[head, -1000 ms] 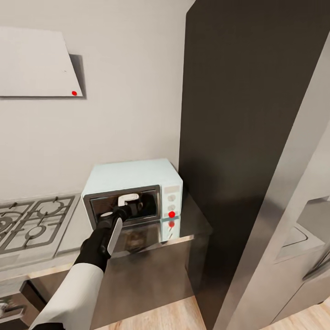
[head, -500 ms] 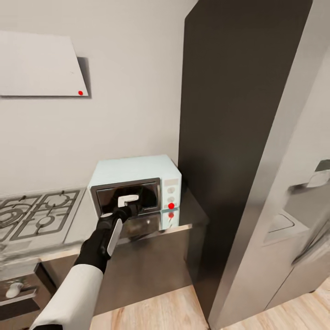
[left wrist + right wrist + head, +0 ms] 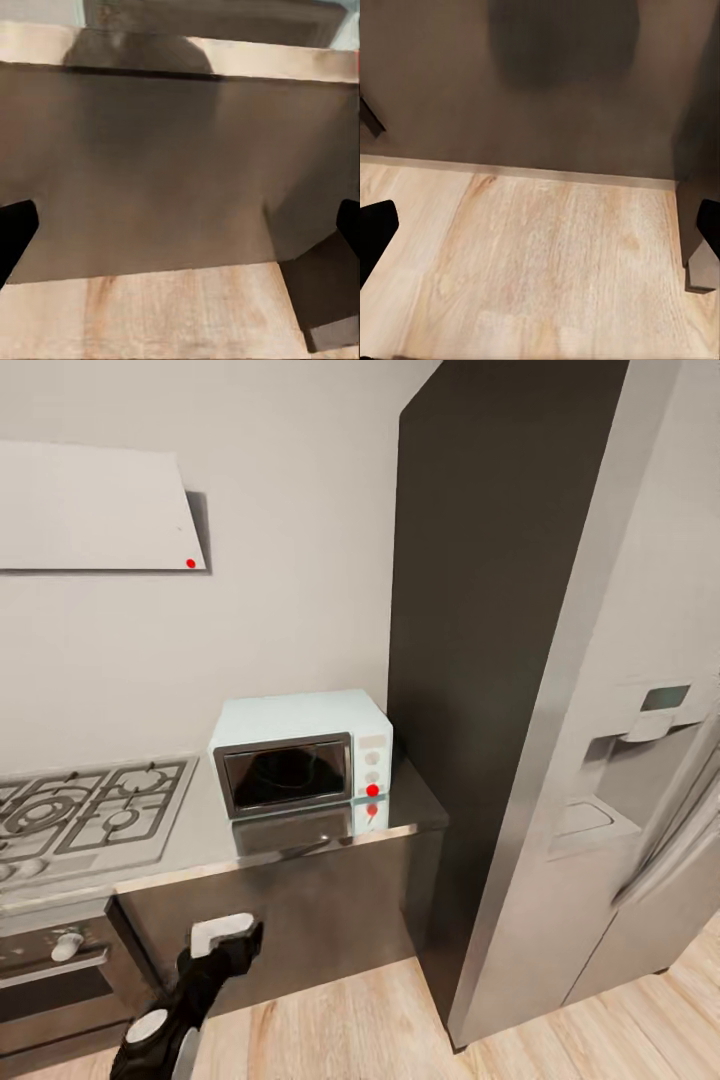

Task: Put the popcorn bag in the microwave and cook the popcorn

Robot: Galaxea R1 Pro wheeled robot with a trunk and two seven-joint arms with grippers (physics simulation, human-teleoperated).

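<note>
The pale-blue microwave (image 3: 300, 752) stands on the grey metal countertop (image 3: 190, 830), hard against the fridge's tall dark side, its dark glass door shut. A red dot sits just below its lower knob (image 3: 372, 790). My left gripper (image 3: 228, 938) hangs low in front of the dark cabinet front under the worktop, well below and clear of the microwave. In the left wrist view the left gripper (image 3: 180, 232) is open, its black fingertips (image 3: 15, 225) wide apart and empty. My right gripper (image 3: 540, 232) is open too, over the pale wood floor. The popcorn bag is out of view.
A gas hob (image 3: 80, 815) with grey grates lies left of the microwave, above an oven (image 3: 50, 970). A white hood (image 3: 90, 510) hangs on the wall. A steel fridge with a tall dark side stands on the right. Wood floor (image 3: 360, 1030) lies in front.
My left arm has drawn back from the microwave door and dropped to cabinet height. The camera has backed away, so the microwave looks smaller and more of the fridge shows.
</note>
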